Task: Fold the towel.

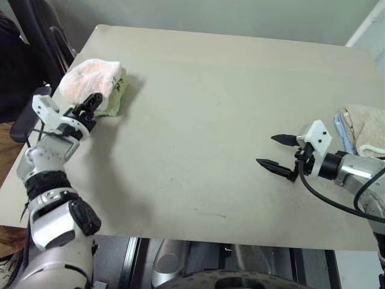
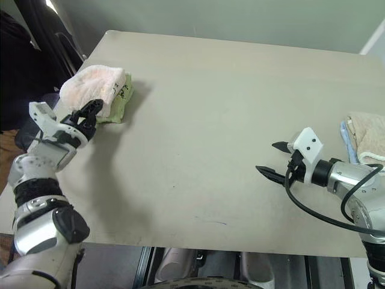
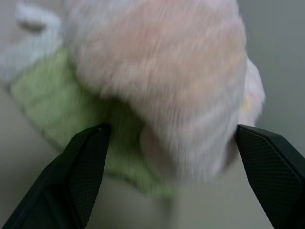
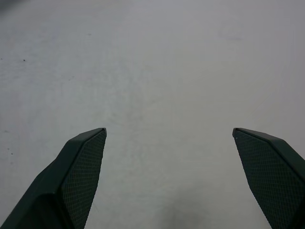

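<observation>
Towel just beyond left gripper

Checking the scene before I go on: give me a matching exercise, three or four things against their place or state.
1 pink towel
2 green towel
3 left gripper
4 right gripper

A open over bare table
B under the pink bundle
C bundled on the green one
D open, at the towel pile

1-C, 2-B, 3-D, 4-A
</observation>
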